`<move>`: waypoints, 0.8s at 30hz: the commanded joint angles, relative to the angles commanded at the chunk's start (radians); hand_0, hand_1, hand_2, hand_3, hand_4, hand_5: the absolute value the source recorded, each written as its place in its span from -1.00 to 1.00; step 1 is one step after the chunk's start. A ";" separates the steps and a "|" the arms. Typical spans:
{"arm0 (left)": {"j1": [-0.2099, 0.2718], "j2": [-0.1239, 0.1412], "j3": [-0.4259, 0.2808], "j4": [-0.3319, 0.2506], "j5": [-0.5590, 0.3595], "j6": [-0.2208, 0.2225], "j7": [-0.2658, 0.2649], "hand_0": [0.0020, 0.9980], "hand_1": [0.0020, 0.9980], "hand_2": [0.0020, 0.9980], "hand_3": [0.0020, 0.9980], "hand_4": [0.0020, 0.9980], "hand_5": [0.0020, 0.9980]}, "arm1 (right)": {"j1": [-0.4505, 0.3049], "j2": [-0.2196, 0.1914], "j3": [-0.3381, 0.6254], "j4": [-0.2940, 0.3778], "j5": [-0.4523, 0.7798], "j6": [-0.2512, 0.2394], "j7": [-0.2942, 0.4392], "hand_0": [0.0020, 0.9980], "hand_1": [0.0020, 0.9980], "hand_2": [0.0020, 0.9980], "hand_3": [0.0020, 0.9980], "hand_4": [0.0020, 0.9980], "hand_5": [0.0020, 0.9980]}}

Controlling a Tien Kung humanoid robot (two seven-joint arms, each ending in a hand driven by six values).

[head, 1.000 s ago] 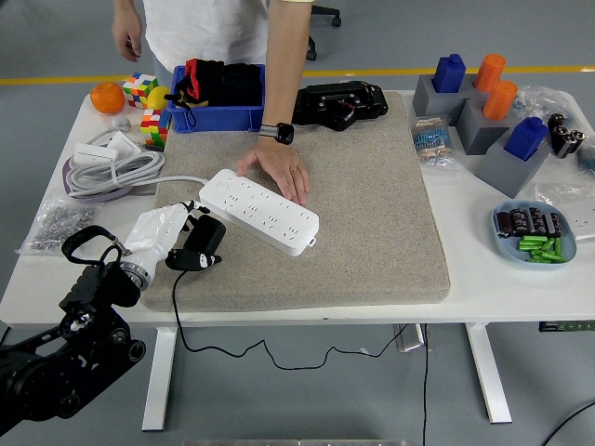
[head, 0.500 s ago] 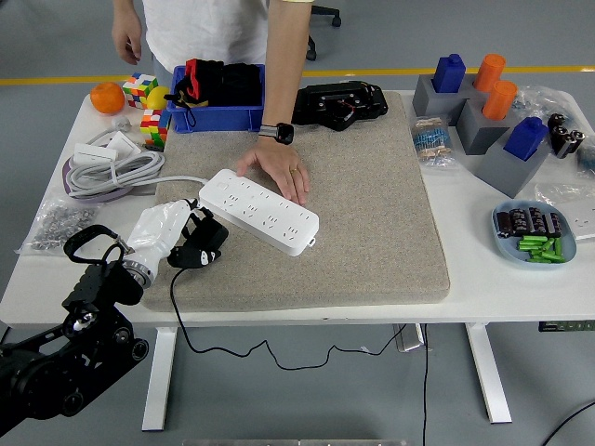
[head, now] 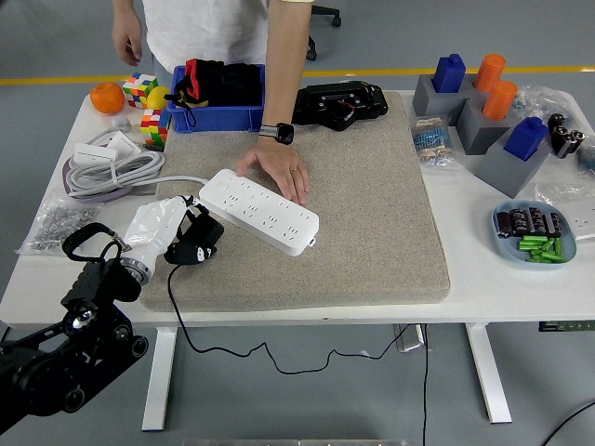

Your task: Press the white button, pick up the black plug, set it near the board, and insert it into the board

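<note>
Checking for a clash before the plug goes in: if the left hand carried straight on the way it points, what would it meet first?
Probably the white power strip. The left hand holds the black plug, pointing right and slightly away, with the strip's near-left end just beyond; the height gap is unclear.

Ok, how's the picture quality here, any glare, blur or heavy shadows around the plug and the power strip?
Head view: even, soft light, only faint shadows under the power strip and the person's hand; no glare on the white table; sharp overall, though the black plug in the left hand reads as a dark, detail-poor shape.

A white table [head: 465,283] carries a grey mat [head: 372,204] and clutter.
</note>
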 joint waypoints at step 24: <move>-0.186 -0.085 0.024 0.110 -0.050 -0.022 0.003 -0.79 -0.57 -0.41 -0.24 -0.52 -1.00 | 0.005 -0.002 -0.014 0.000 0.006 0.001 -0.001 0.15 0.07 0.10 0.02 0.29 -0.23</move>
